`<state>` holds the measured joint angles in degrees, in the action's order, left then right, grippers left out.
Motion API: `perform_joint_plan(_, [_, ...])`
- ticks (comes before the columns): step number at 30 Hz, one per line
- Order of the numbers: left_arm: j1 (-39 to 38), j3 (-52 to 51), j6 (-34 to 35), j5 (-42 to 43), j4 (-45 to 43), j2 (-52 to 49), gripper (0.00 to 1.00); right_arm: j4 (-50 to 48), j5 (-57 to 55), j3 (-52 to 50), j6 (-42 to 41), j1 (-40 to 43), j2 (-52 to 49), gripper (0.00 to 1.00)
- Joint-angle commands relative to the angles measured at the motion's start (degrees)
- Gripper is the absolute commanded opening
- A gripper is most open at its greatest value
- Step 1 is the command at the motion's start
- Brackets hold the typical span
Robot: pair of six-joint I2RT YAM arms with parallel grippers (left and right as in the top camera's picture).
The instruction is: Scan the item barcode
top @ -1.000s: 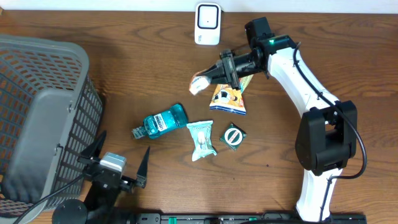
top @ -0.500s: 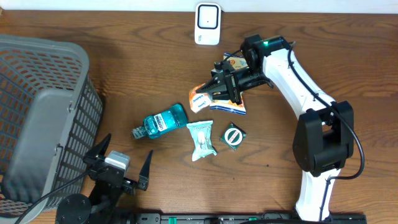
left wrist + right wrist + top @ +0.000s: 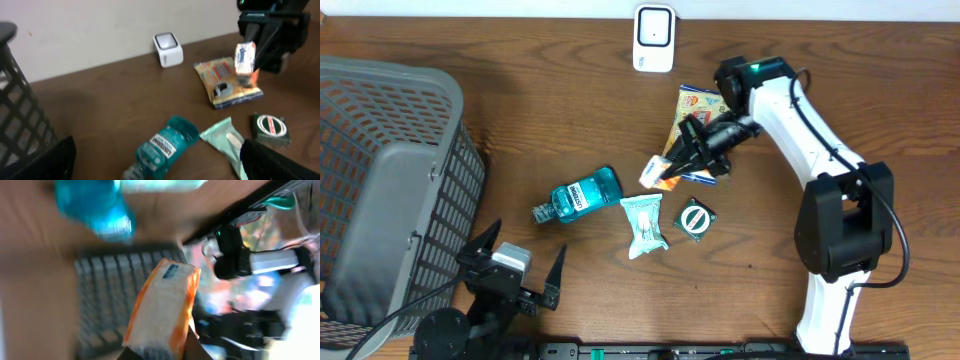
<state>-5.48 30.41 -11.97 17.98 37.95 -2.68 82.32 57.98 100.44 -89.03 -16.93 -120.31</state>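
My right gripper (image 3: 668, 166) pinches a puffy white-and-orange packet (image 3: 160, 307), blurred at my wrist but shown overhead beside the glossy snack bag (image 3: 692, 105), while my left gripper (image 3: 520, 253) stands spread wide.

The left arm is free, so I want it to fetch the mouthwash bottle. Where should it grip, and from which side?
Probably grip the bottle mid-body, from above, jaws across its short width. It lies flat on its side, slanted, with its cap toward the left. The pale green pack sits close to its other end.
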Motion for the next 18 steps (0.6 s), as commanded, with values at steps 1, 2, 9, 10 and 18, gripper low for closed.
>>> perform_joint_plan(1, [-0.2, -0.3, 0.2, 0.9, 1.5, -0.2, 0.98, 0.3, -8.5, 0.4, -21.3, 0.5, -0.3, 0.02])
perform_joint_plan(2, [-0.2, -0.3, 0.2, 0.9, 1.8, -0.2, 0.98, 0.5, -8.2, 0.4, -21.4, 0.5, -0.3, 0.01])
perform_joint_plan(9, [-0.2, -1.0, 0.2, 0.8, 2.3, -0.2, 0.98, 4.4, -5.8, 0.4, -16.6, 1.4, -1.0, 0.02])
perform_joint_plan(10, [-0.2, -1.3, 0.2, 0.8, 2.3, -0.2, 0.98, 5.6, -5.9, 0.4, -15.7, 1.5, -1.2, 0.02])
perform_joint_plan(18, [-0.2, -6.0, 0.3, 0.9, 2.4, -0.2, 0.98, 15.2, -11.0, 0.3, -0.5, 2.6, -6.1, 0.02])
